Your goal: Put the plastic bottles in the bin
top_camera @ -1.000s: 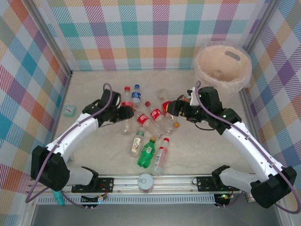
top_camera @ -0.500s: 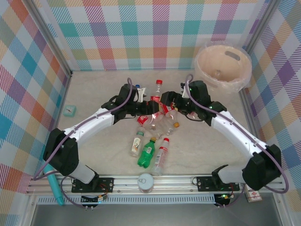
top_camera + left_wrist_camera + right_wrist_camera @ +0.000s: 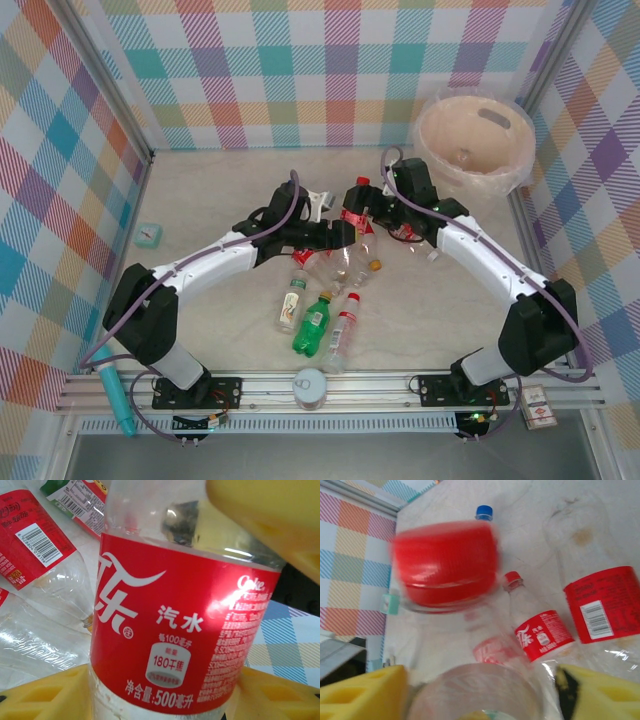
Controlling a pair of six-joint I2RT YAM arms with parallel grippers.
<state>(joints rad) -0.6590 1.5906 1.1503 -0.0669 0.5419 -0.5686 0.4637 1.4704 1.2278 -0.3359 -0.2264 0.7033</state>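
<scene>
Coke bottle (image 3: 352, 212) is held up over the middle of the bench (image 3: 450, 310), red cap toward the back wall, and both my pincers are at it. My left pincer (image 3: 340, 232) is clamped across the body. On the left wrist camera the red label (image 3: 175, 645) sits tight between my yellow fingers (image 3: 270, 515), one on each side. My right pincer (image 3: 372, 213) comes in from the cap end, and its camera looks past the big blurred cap (image 3: 447, 565). A yellow pad (image 3: 360, 692) stands on each side of the clear shoulder, jaws partway apart. Whether those pads press the plastic, I cannot tell.

Just under the held bottle lies the heap. There are crumpled clear bottles (image 3: 335, 268) with an orange-capped bottle (image 3: 372, 264) at their right edge. Nearer my bases come a white-labelled bottle (image 3: 292, 298), a green bottle (image 3: 313, 325) and a red-capped bottle (image 3: 343, 328), side by side. My right wrist camera also catches a blue-capped bottle (image 3: 484, 512) farther off and two red-labelled ones (image 3: 540, 635) flat on the bench.

The bin (image 3: 500, 178) stands in the far right corner, beyond my right wrist and apart from the held bottle. A round can top (image 3: 311, 385) sits at the near rail, and a teal stick (image 3: 115, 395) leans at the near left.
</scene>
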